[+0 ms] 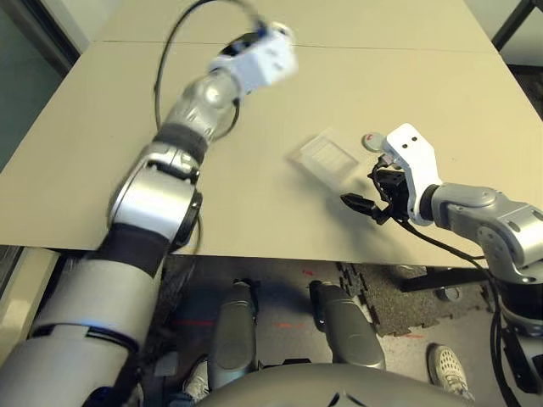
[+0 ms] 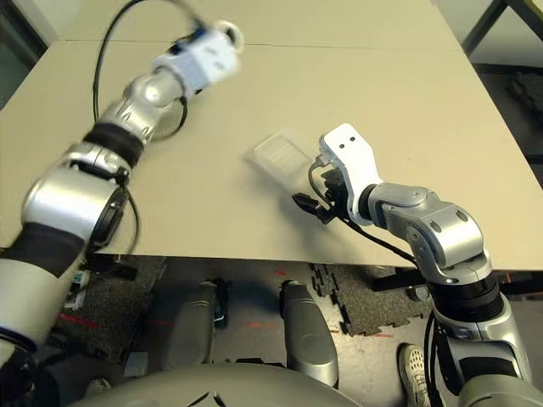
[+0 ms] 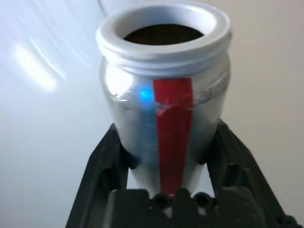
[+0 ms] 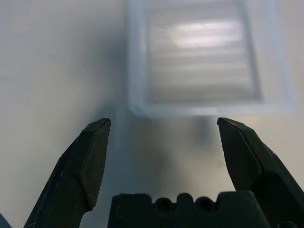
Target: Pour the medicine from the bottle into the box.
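My left gripper is shut on the silver-grey bottle with the red stripe. The bottle's mouth is uncapped and dark inside; the medicine is hidden. In the head views my left arm is raised over the far middle of the table, its wrist left of and beyond the box. The clear ribbed box lies flat on the table. My right gripper stands open and empty just short of the box's near edge, low over the table.
A round grey cap lies on the table just right of the box, beside my right wrist. The tan table stretches bare to the left and far side. Its front edge runs close below my right gripper.
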Tool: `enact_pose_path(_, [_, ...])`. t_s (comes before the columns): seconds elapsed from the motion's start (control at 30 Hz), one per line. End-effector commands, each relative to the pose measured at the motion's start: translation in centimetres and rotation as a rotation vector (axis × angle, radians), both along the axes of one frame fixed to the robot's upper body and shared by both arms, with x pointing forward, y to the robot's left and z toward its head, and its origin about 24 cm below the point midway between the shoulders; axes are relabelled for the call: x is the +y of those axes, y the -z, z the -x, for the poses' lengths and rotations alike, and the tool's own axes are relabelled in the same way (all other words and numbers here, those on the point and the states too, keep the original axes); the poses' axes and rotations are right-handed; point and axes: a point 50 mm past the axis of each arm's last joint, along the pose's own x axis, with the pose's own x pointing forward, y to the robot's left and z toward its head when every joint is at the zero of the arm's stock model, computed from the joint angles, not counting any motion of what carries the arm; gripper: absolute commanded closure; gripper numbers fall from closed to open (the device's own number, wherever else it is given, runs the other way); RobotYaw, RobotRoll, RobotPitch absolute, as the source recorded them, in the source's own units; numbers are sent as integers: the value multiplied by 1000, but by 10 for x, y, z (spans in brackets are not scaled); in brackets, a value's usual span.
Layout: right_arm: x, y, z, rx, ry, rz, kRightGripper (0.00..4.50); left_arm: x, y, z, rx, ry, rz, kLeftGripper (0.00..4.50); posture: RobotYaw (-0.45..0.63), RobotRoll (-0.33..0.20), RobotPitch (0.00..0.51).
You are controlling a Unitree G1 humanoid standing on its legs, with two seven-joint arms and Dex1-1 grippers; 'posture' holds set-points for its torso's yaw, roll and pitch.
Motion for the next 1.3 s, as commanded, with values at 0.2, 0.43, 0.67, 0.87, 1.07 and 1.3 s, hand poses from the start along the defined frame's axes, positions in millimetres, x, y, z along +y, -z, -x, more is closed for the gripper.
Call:
enact_pose_path(0.2, [2,5,-1,-9,29,-5,0,6,22,-2,-121,82,-263,2070,-168,0,162])
enact_pose_path(0.43, [1,6,-2,-9,31,-8,0,11,29,-6,-123,50,-241,2070,-148,0,163])
enact_pose_path(0.67, [2,6,-4,-7,23,-8,0,28,50,-10,91,-52,-37,2070,-139,0,162])
enact_pose_path(0.87, [-3,6,-6,1,20,-6,0,63,29,-24,830,-312,939,2070,-120,0,159])
enact_pose_path(1.07, [-20,7,-3,31,41,18,0,132,36,-36,1170,-315,1786,2070,-73,0,171])
enact_pose_path(1.3, [-52,3,-7,13,194,76,0,157,93,-14,1171,-246,2077,2070,-21,0,186])
